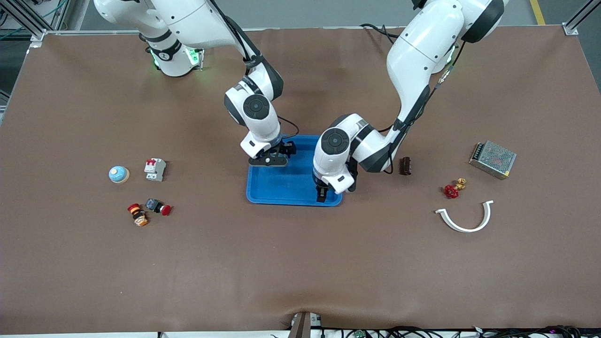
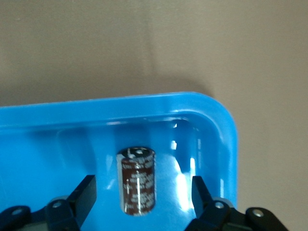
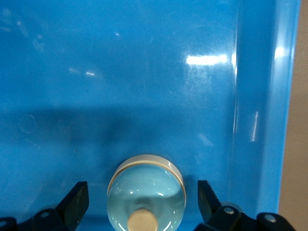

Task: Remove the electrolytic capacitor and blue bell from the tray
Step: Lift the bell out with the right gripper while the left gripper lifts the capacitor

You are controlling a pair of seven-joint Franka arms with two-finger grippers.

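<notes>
A blue tray [image 1: 281, 190] lies at the table's middle. In the left wrist view a dark brown capacitor [image 2: 138, 180] lies on its side on the tray floor [image 2: 57, 154] near a corner. My left gripper [image 2: 143, 195] is open around the capacitor, with gaps on both sides. In the right wrist view a pale blue bell [image 3: 147, 192] with a cream button sits on the tray floor [image 3: 144, 72]. My right gripper [image 3: 143, 197] is open around it, fingers clear of the dome. From the front, my left gripper [image 1: 323, 193] and right gripper [image 1: 271, 158] hide both parts.
Toward the right arm's end lie a second blue bell [image 1: 119, 174], a white breaker [image 1: 155, 169] and two red push buttons [image 1: 158, 206] [image 1: 138, 214]. Toward the left arm's end lie a dark cylinder [image 1: 404, 165], a red valve [image 1: 453, 189], a white curved clip [image 1: 465, 218] and a metal power supply [image 1: 492, 159].
</notes>
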